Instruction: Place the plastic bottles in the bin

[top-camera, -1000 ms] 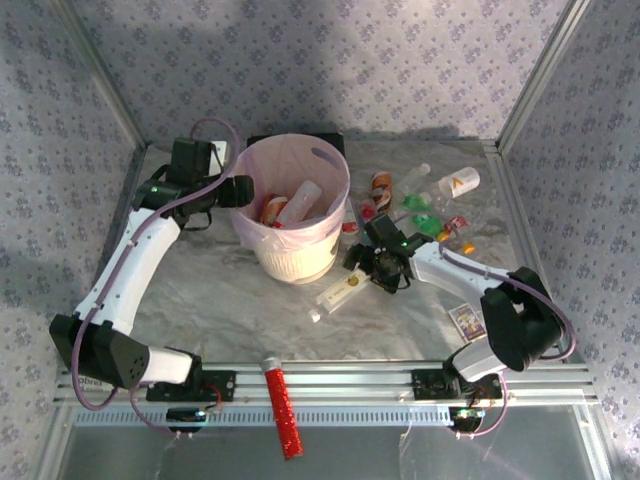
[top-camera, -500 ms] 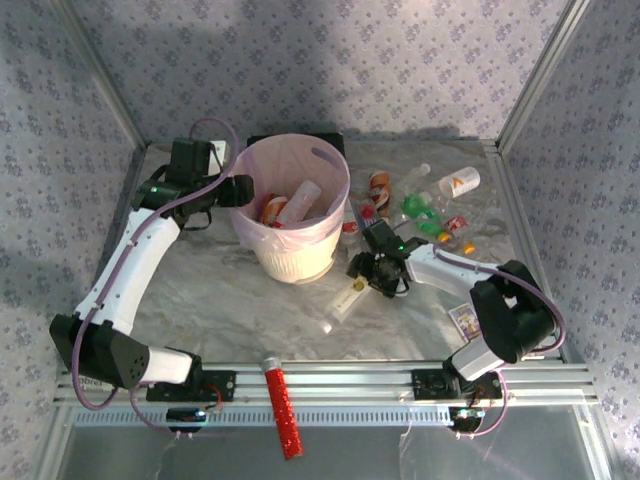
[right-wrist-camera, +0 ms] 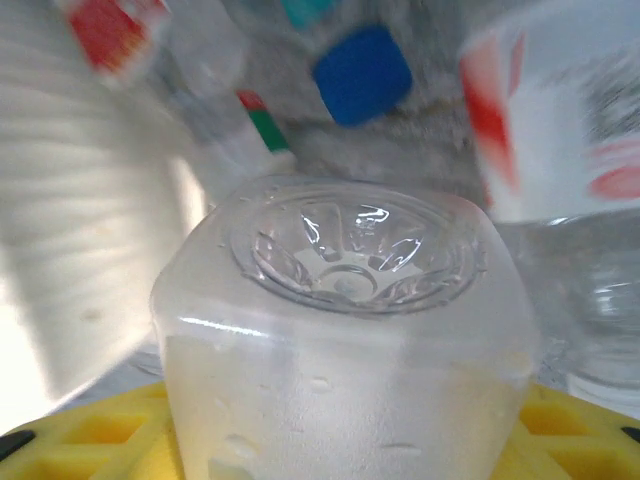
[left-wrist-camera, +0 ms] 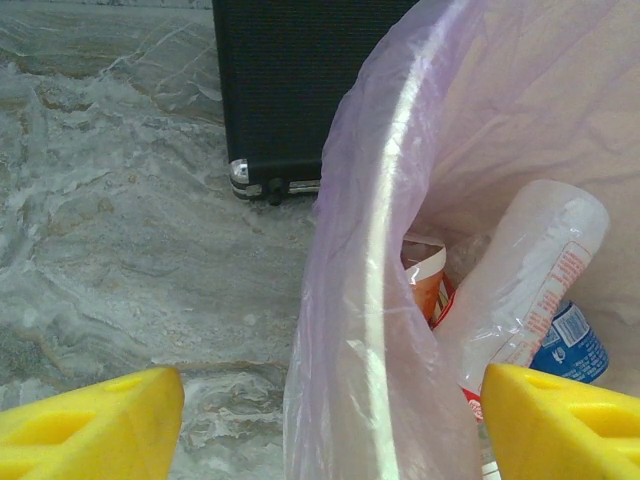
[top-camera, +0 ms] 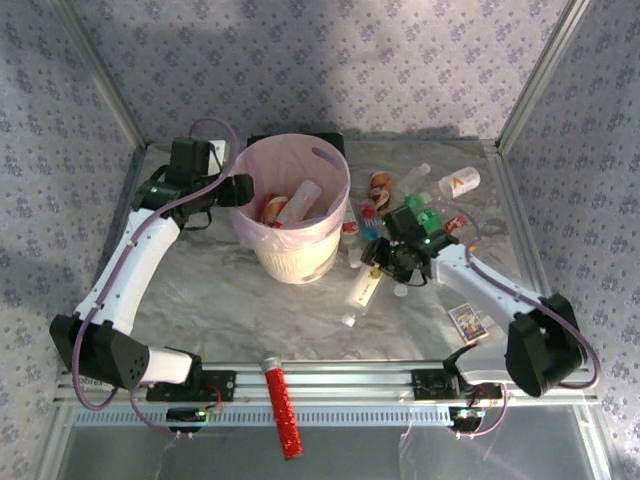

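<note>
Left gripper (top-camera: 238, 190): fingers apart, astride rim of bin (top-camera: 300, 258) | Bin: bottles (top-camera: 300, 203) lie inside | Right gripper (top-camera: 383, 265): clamped on 1 clear bottle (right-wrist-camera: 345, 340), just right of bin | Loose bottles (top-camera: 462, 181): clustered on table (top-camera: 220, 290) beyond right gripper.

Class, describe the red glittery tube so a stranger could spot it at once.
Start at the big pink bin and come straight towards the metal rail along the table's near edge. The red glittery tube lies across that rail, alone; it is opaque sparkling red, while the bottles are mostly clear.
</note>
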`<state>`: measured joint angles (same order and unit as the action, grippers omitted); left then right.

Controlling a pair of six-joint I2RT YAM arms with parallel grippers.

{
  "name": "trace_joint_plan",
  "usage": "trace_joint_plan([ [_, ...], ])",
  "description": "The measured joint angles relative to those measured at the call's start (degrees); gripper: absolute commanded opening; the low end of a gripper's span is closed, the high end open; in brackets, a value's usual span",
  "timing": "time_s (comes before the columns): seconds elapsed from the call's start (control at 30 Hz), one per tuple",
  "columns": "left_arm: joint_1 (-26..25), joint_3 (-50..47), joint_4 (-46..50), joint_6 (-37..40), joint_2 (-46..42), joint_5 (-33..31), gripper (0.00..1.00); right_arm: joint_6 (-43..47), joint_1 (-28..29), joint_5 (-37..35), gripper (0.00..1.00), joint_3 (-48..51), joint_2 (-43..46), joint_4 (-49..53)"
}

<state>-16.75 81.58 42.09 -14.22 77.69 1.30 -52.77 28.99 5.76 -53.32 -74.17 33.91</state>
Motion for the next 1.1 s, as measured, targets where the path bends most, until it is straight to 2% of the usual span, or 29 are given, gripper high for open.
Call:
trace_joint_plan([
  [0.17, 0.3, -0.1, -0.2, 0.0, 0.0, 0.7, 0.78, 3.4, -5.6, -0.5, 0.56, -6.8, 5.5, 5.2],
  [0.3, 0.3, -0.1, -0.3, -0.2, 0.0, 0.8, 0.78, 8.5, -8.7, -4.0, 0.55, -16.8, 7.6, 11.4],
  [0.53, 0.3, -0.2, -0.4, -0.7, 0.0, 1.6, 0.78, 13.9, -12.2, -6.4, 0.53, -31.3, 8.4, 11.2],
  [0.67, 0.3, -0.2, -0.5, -0.9, 0.2, 2.4, 0.78, 14.9, -10.3, -6.2, 0.53, -37.6, 5.4, 7.9],
  [0.77, 0.3, -0.2, -0.8, -0.9, 0.3, 2.6, 0.78, 15.1, -6.5, -5.9, 0.53, -42.3, 1.2, 4.5],
  [1.1, 0.3, -0.2, -2.1, -2.1, 0.8, 4.9, 0.73, 15.6, 3.6, -3.8, 0.53, -57.1, -17.7, -2.4],
])
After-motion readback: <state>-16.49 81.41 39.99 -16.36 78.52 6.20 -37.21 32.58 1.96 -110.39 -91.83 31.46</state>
